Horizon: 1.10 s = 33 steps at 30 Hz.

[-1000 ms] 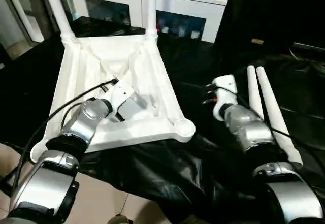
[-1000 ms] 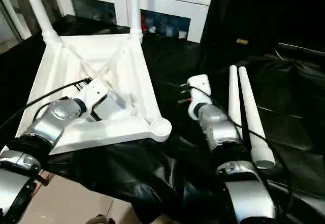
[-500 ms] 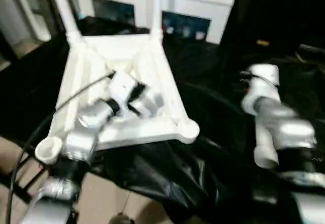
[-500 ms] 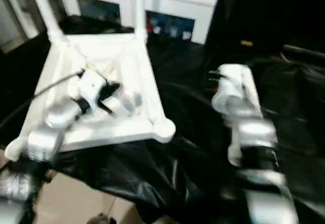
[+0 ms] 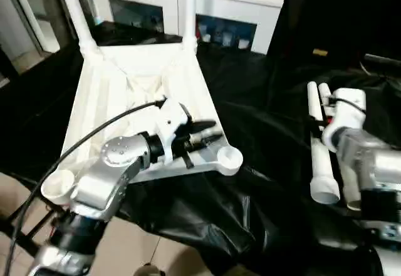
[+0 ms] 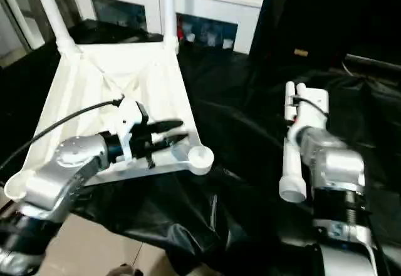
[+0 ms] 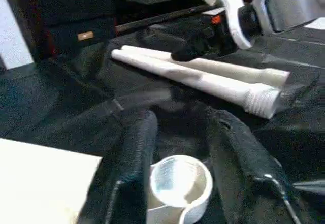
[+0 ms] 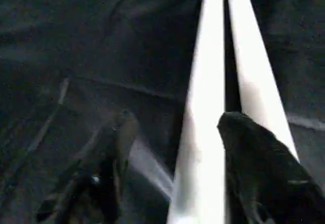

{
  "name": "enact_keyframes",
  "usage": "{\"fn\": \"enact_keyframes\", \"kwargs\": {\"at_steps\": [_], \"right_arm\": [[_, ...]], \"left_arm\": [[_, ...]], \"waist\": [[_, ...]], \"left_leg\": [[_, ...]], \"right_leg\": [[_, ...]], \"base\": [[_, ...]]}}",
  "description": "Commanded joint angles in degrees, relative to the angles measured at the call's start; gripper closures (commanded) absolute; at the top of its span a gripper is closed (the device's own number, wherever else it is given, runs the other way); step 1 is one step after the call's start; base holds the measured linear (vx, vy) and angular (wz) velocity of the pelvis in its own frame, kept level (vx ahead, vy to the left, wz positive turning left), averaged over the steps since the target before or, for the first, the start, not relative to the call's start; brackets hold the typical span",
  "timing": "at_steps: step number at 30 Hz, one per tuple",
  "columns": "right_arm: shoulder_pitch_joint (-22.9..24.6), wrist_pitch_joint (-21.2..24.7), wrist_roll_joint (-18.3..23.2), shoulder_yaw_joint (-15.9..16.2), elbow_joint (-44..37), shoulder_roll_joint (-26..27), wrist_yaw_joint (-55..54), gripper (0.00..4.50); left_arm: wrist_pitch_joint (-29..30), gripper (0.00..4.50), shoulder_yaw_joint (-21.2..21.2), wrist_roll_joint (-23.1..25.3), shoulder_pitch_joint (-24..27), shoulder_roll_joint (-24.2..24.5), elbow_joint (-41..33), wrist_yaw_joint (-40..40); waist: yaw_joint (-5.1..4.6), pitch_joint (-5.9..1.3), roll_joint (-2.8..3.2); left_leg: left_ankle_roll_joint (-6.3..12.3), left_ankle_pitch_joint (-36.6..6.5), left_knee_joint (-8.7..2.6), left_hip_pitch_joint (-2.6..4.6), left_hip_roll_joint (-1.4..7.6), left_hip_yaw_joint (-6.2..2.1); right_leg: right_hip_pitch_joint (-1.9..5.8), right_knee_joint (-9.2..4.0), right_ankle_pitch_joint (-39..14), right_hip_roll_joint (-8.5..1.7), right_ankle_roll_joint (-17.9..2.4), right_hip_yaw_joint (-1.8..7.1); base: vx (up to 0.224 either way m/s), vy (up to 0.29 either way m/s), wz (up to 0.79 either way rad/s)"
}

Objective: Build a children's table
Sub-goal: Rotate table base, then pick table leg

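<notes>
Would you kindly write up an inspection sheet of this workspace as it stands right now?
Surface: crinkled black plastic sheet covering the work area.
Job's things: white ribbed plastic tabletop upside down, two white tube legs standing in its far sockets; two loose white tapered legs side by side on the sheet; near corner socket empty.
Clutter: nothing seen.
Grippers: left gripper open, over the tabletop near that socket; right gripper open above the loose legs.
Cables: black cable along the left arm.
Surroundings: white glass-door cabinet behind.
</notes>
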Motion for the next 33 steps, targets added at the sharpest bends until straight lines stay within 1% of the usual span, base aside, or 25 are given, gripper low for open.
{"fn": "enact_keyframes", "kwargs": {"at_steps": [1, 2, 3, 4, 6, 7, 8, 10, 11, 12, 13, 16, 18, 19, 20, 21, 22, 23, 24, 25, 26, 27, 29, 30, 33], "right_arm": [[0.3, 5.0, -1.9, 0.6, 0.0, -1.8, -1.5, 1.2], [0.2, 6.1, -2.4, 1.1, 0.2, -2.1, -1.8, 1.13], [0.2, 7.0, -2.3, 1.1, 0.2, -2.2, -1.9, 1.1], [0.2, 7.3, -1.9, 0.9, 0.1, -2.1, -1.9, 1.1], [0.0, 8.9, -1.3, 0.0, -0.2, -1.8, -2.3, 1.1], [-0.1, 10.4, -0.9, -0.6, -0.2, -1.5, -2.4, 1.1], [0.0, 11.6, -0.2, -0.8, -0.4, -1.4, -2.0, 1.1], [0.0, 14.3, 1.0, -1.0, -0.6, -1.0, -0.9, 1.1], [0.0, 15.3, 1.5, -1.2, -0.7, -0.8, -0.6, 1.1], [0.0, 16.0, 2.0, -1.4, -0.8, -0.6, -0.3, 1.1], [-0.1, 16.7, 2.2, -1.6, -0.8, -0.4, -0.1, 1.1], [0.0, 18.6, 2.9, -2.1, -0.6, 0.0, 0.5, 1.1], [0.2, 19.8, 3.5, -1.9, -0.5, 0.4, 1.1, 1.1], [0.3, 20.2, 3.7, -1.9, -0.5, 0.6, 1.2, 1.1], [0.3, 21.1, 4.2, -2.1, -0.7, 0.9, 1.2, 1.26], [0.4, 21.4, 4.3, -2.1, -0.8, 1.0, 1.2, 1.26], [0.4, 21.5, 4.4, -2.1, -0.8, 1.0, 1.2, 1.36], [0.4, 21.5, 4.4, -2.0, -0.8, 1.0, 1.1, 1.47], [0.3, 21.5, 4.4, -2.1, -0.7, 1.1, 1.1, 1.47], [0.3, 21.6, 4.5, -2.0, -0.3, 1.3, 1.2, 1.59], [0.3, 21.6, 4.5, -2.0, -0.1, 1.3, 1.2, 1.7], [0.3, 21.7, 4.5, -1.9, 0.0, 1.4, 1.3, 1.79], [0.2, 21.8, 4.6, -1.9, 0.2, 1.5, 1.3, 1.93], [0.2, 21.9, 4.6, -1.9, 0.3, 1.5, 1.3, 2.04], [0.0, 21.5, 4.6, -2.3, 1.0, 1.8, 1.2, 2.34]], "left_arm": [[0.6, 2.24, -0.8, 1.0, 0.0, 0.7, -0.4, 0.3], [0.4, 2.16, -0.8, 1.5, -0.1, 0.8, -0.3, 0.5], [0.8, 1.98, -0.8, 1.8, -0.1, 1.0, -0.4, 0.7], [1.3, 1.98, -0.8, 1.8, 0.0, 1.0, -0.6, 0.7], [1.4, 1.81, -1.2, 2.6, 0.1, 1.3, -0.7, 0.8], [1.8, 1.69, -1.4, 3.0, 0.2, 1.5, -1.0, 0.8], [2.0, 1.69, -1.6, 3.2, 0.3, 1.7, -1.1, 0.8], [2.3, 1.46, -1.9, 3.4, 0.4, 2.0, -1.4, 0.8], [2.3, 1.4, -2.0, 3.5, 0.4, 2.1, -1.4, 0.8], [2.3, 1.31, -2.1, 3.5, 0.3, 2.1, -1.4, 0.8], [2.3, 1.31, -2.1, 3.6, 0.3, 2.1, -1.4, 0.8], [2.3, 1.0, -2.1, 3.7, 0.1, 2.1, -1.4, 0.9], [2.3, 0.94, -2.1, 4.0, 0.1, 2.1, -1.3, 0.8], [2.3, 0.71, -2.1, 4.1, 0.1, 2.1, -1.3, 0.8], [2.4, 0.54, -2.1, 4.3, 0.2, 2.1, -1.5, 0.6], [2.4, 0.54, -2.1, 4.3, 0.2, 2.2, -1.6, 0.6], [2.4, 0.54, -2.1, 4.4, 0.2, 2.1, -1.6, 0.6], [2.4, 0.41, -2.1, 4.4, 0.1, 2.1, -1.5, 0.6], [2.4, 0.41, -2.2, 4.4, 0.1, 2.1, -1.5, 0.6], [2.4, 0.24, -2.3, 4.3, 0.1, 2.2, -1.7, 0.3], [2.5, 0.12, -2.3, 4.3, 0.1, 2.2, -1.8, 0.3], [2.5, 0.08, -2.4, 4.1, 0.1, 2.3, -1.9, 0.0], [3.2, 0.04, -2.6, 3.6, 0.2, 2.6, -2.4, -0.9], [3.5, 0.01, -2.8, 3.3, 0.3, 2.9, -2.6, -1.5], [5.0, 0.0, -3.8, 2.2, 1.0, 4.6, -4.1, -4.6]], "waist": [[-0.11, -4.19, 0.24], [-0.11, -4.25, 0.22], [-0.1, -4.29, 0.23], [-0.11, -4.28, 0.28], [-0.09, -4.28, 0.24], [-0.13, -4.3, 0.23], [-0.11, -4.34, 0.25], [-0.13, -4.35, 0.2], [-0.1, -4.41, 0.27], [-0.08, -4.39, 0.25], [-0.05, -4.38, 0.27], [0.09, -4.45, 0.25], [0.16, -4.43, 0.34], [0.14, -4.44, 0.33], [0.14, -4.44, 0.32], [0.14, -4.48, 0.33], [0.13, -4.48, 0.32], [0.14, -4.49, 0.22], [0.22, -4.48, 0.28], [0.23, -4.5, 0.16], [0.25, -4.48, 0.21], [0.24, -4.46, -0.03], [0.29, -4.5, 0.13], [0.3, -4.5, -0.06], [0.31, -4.49, -0.03]], "left_leg": [[-2.43, -7.5, -3.33, 0.56, 0.5, 0.1], [-2.64, -7.2, -3.29, 0.52, 0.51, 0.06], [-2.81, -7.0, -3.26, 0.57, 0.5, 0.05], [-2.8, -7.2, -3.25, 0.54, 0.49, 0.1], [-2.82, -7.2, -3.28, 0.46, 0.52, 0.05], [-2.86, -7.2, -3.25, 0.48, 0.5, 0.07], [-2.85, -7.2, -3.24, 0.49, 0.52, 0.05], [-2.65, -7.0, -3.24, 0.48, 0.52, 0.03], [-2.6, -6.9, -3.19, 0.55, 0.53, 0.03], [-2.53, -6.9, -3.2, 0.49, 0.54, 0.03], [-2.54, -6.9, -3.21, 0.49, 0.57, 0.03], [-2.69, -6.6, -3.17, 0.57, 0.62, 0.05], [-2.8, -6.7, -3.2, 0.58, 0.65, 0.01], [-2.84, -6.7, -3.18, 0.59, 0.65, 0.02], [-2.87, -6.5, -3.21, 0.51, 0.62, 0.0], [-2.88, -6.4, -3.19, 0.53, 0.62, 0.0], [-2.91, -6.2, -3.18, 0.51, 0.61, 0.0], [-2.93, -6.2, -3.18, 0.54, 0.64, 0.01], [-2.97, -6.2, -3.16, 0.57, 0.65, 0.04], [-2.94, -6.1, -3.16, 0.56, 0.65, 0.06], [-2.96, -6.1, -3.16, 0.53, 0.63, 0.05], [-2.91, -6.2, -3.19, 0.53, 0.65, 0.07], [-2.93, -5.9, -3.18, 0.56, 0.69, 0.03], [-2.82, -5.6, -3.18, 0.55, 0.67, 0.06], [-2.67, -5.3, -3.15, 0.54, 0.65, 0.09]], "right_leg": [[3.52, -4.18, -5.4, -3.31, -7.6, 2.9], [3.57, -4.17, -5.1, -3.33, -7.3, 2.91], [3.57, -4.14, -4.9, -3.35, -7.2, 2.9], [3.54, -4.15, -5.0, -3.37, -7.2, 2.94], [3.6, -4.17, -5.3, -3.48, -7.2, 2.93], [3.6, -4.14, -5.2, -3.42, -7.1, 2.92], [3.62, -4.13, -5.3, -3.48, -7.1, 2.93], [3.64, -4.07, -4.6, -3.45, -7.3, 2.93], [3.61, -4.0, -4.3, -3.46, -7.5, 2.91], [3.63, -4.02, -4.2, -3.49, -7.7, 2.93], [3.61, -4.02, -4.2, -3.51, -7.7, 2.92], [3.61, -3.93, -3.7, -3.56, -8.1, 2.92], [3.6, -3.97, -4.0, -3.62, -8.2, 2.91], [3.59, -3.94, -3.9, -3.61, -8.2, 2.92], [3.66, -3.91, -3.8, -3.63, -8.3, 2.91], [3.65, -3.9, -3.7, -3.63, -8.3, 2.9], [3.66, -3.87, -3.5, -3.63, -8.3, 2.91], [3.66, -3.88, -3.5, -3.64, -8.3, 2.91], [3.63, -3.87, -3.6, -3.69, -8.3, 2.94], [3.66, -3.89, -3.6, -3.7, -8.3, 2.94], [3.65, -3.87, -3.7, -3.7, -8.2, 2.94], [3.66, -3.91, -4.0, -3.72, -8.2, 2.93], [3.62, -3.8, -4.2, -3.76, -8.1, 2.91], [3.64, -3.74, -4.0, -3.76, -8.1, 2.93], [3.58, -3.75, -3.9, -3.8, -8.1, 2.94]], "base": [[0.0, 0.0, 0.0], [0.0, 0.0, 0.0], [0.0, 0.0, 0.0], [0.0, 0.0, 0.0], [0.0, 0.0, 0.0], [0.0, 0.0, 0.0], [0.0, 0.0, 0.0], [0.0, 0.0, 0.0], [0.0, 0.0, 0.0], [0.0, 0.0, 0.0], [0.0, 0.0, 0.0], [0.0, 0.0, 0.0], [0.0, 0.0, 0.0], [0.0, 0.0, 0.0], [0.0, 0.0, 0.0], [0.0, 0.0, 0.0], [0.0, 0.0, 0.0], [0.0, 0.0, 0.0], [0.0, 0.0, 0.0], [0.0, 0.0, 0.0], [0.0, 0.0, 0.0], [0.0, 0.0, 0.0], [0.0, 0.0, 0.0], [0.0, 0.0, 0.0], [0.0, 0.0, 0.0]]}}
